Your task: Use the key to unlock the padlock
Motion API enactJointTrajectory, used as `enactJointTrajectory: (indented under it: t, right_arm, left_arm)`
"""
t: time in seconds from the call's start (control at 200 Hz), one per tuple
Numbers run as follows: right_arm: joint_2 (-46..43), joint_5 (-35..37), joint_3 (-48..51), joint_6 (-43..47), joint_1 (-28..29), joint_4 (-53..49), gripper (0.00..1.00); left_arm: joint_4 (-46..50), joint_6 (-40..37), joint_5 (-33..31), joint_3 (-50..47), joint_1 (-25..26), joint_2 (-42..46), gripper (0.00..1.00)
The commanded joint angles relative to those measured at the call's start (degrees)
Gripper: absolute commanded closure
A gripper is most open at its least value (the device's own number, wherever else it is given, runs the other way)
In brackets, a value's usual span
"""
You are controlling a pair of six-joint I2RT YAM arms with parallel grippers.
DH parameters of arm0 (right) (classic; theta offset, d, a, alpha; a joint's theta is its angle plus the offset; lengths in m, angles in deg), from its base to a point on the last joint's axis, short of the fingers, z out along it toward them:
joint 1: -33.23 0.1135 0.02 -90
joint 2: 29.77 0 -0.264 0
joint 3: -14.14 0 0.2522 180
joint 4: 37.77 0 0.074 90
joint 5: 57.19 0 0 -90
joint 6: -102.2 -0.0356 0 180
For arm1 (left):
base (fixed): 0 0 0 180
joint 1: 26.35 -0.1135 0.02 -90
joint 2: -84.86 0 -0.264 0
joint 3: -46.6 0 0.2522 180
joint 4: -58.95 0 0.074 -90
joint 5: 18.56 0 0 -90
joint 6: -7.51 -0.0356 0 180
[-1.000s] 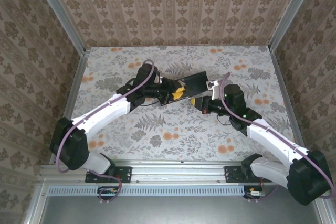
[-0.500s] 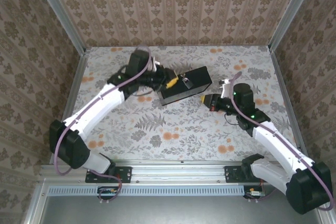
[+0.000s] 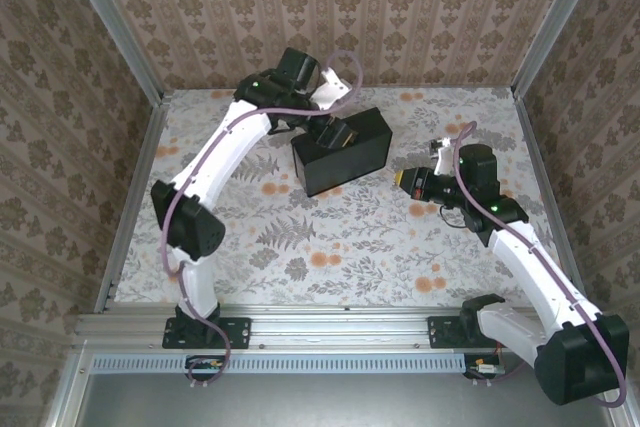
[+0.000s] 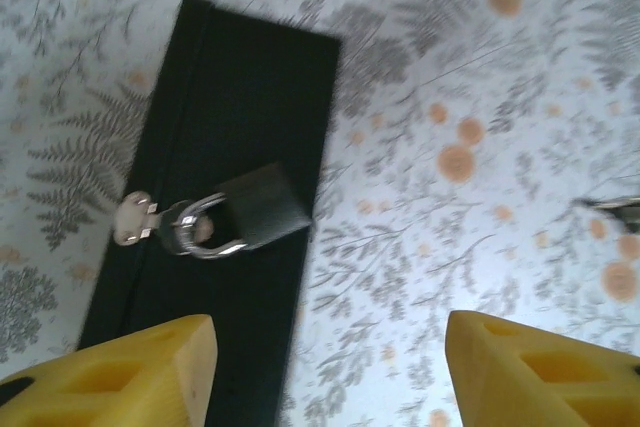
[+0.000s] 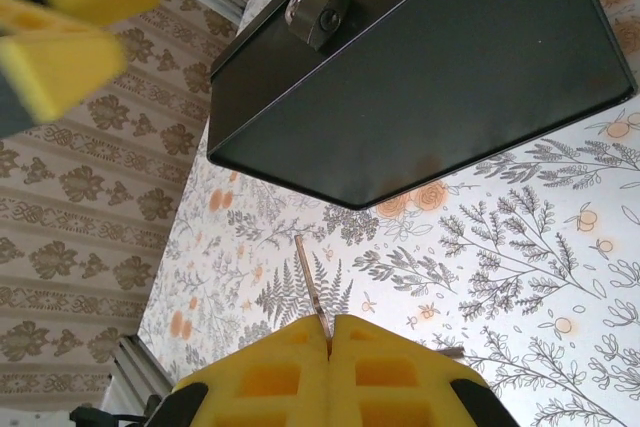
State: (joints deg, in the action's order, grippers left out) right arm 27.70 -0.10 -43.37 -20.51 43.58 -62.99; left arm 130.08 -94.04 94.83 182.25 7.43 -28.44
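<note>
1. Floral-print cloth covers the table, and patterned wallpaper panels close it in on three sides.
2. On the left side, the left arm reaches far back, and the left gripper hangs over the black box. In its wrist view the yellow fingertips stand wide apart with nothing between them, so this tool is released.
3. At the middle, the padlock lies at the silver hasp on the box's top face. It has a small dark body, and its bright shackle is threaded through the hasp and looks closed. It sits just ahead of the left fingertips but is not touching them.
4. From the right wrist view, the padlock shows its round keyhole end, turned roughly toward that camera.
5. On the right side, the right gripper is well apart from the box, with its pads pressed together on the key. The key's thin blade sticks out toward the box.
6. Judged from this, the step in hand is the approach: the key is held, the lock is not yet reached.
7. The next move calls for lining the blade up with the keyhole and sliding it in squarely. The loose lock will probably shift, so the left gripper may need to pinch it steady.
</note>
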Motion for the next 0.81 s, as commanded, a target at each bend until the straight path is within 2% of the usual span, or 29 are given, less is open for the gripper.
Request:
enactJointTrajectory:
  t: [0.0,0.085,0.125,0.29,0.595,0.8]
  right_arm:
    - [-1.46,-1.96,-0.86,0.4,-0.14,-3.36,1.0]
    - [-1.74,-2.56,-0.39,-0.5,-0.07,-3.64,1.0]
    - [-1.73,-2.63,-0.16,-0.79,-0.07,-3.73,1.0]
    - [-1.33,-2.91,0.0,-1.0,-0.07,-4.31,1.0]
    - [-0.49,-3.37,0.59,-1.83,-0.08,-3.81,1.0]
    - [-1.18,-2.62,0.46,-0.7,-0.13,-5.78,1.0]
  left_arm:
    - [-0.69,0.69,3.25,1.92,-5.64,-1.1,0.29]
    - [-3.21,4.22,12.68,1.61,-9.47,-3.41,0.12]
    - [-4.47,4.75,16.36,1.16,-10.35,-4.3,0.12]
    - [-5.32,0.93,14.14,1.46,-10.95,-6.82,0.12]
    - [-4.39,-1.79,16.2,7.81,-10.98,-14.4,0.11]
    - [-1.86,-5.84,18.43,7.93,-9.55,-16.6,0.17]
